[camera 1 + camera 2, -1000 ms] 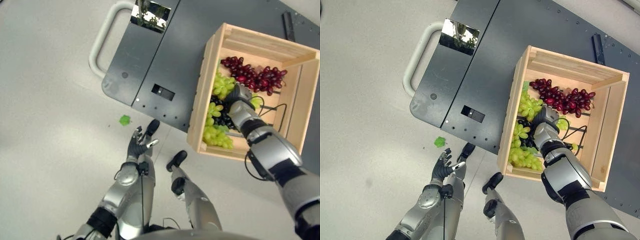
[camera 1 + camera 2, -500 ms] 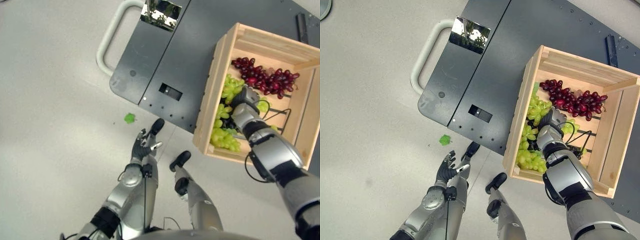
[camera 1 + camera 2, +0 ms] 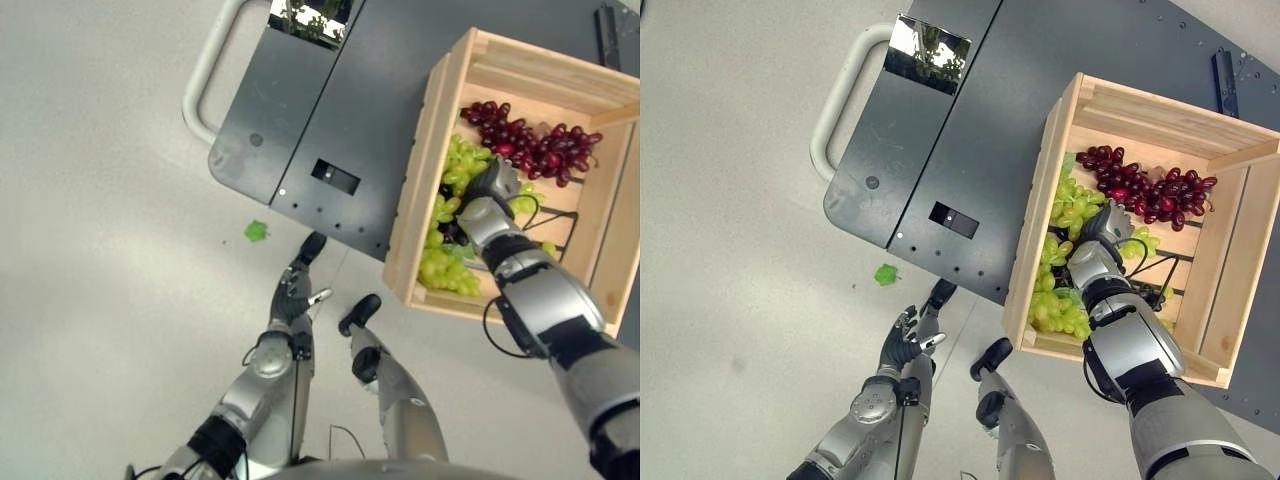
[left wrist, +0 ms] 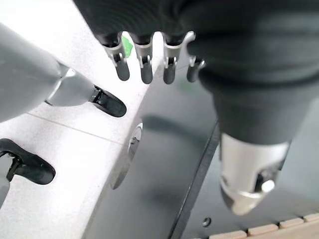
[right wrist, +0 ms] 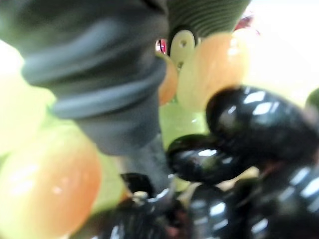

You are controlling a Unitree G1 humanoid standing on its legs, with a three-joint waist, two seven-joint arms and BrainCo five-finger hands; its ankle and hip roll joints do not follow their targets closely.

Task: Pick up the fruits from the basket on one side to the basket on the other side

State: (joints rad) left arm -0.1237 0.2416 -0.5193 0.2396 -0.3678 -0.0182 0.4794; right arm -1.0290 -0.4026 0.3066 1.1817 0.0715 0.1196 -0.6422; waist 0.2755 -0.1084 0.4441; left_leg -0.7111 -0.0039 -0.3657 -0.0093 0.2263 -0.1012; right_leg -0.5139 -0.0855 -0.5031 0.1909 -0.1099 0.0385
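A wooden crate [image 3: 427,170] stands on a dark metal platform [image 3: 350,110]. It holds a red grape bunch [image 3: 530,150], green grape bunches [image 3: 445,270] along its left wall and black grapes [image 5: 249,124] between them. My right hand [image 3: 495,185] reaches down into the crate and is pressed among the green and black grapes, which hide its fingers. My left hand [image 3: 292,295] hangs open over the floor in front of the platform, its fingers [image 4: 144,64] straight and holding nothing.
A small green leaf [image 3: 256,231] lies on the grey floor just left of my left hand. The platform has a white loop handle [image 3: 197,75] at its left end and a shiny panel [image 3: 305,15] at the far edge.
The whole picture has shifted as the camera moved. My right hand stays buried in the grapes. My left hand has drawn slightly back from the leaf, its fingers still spread.
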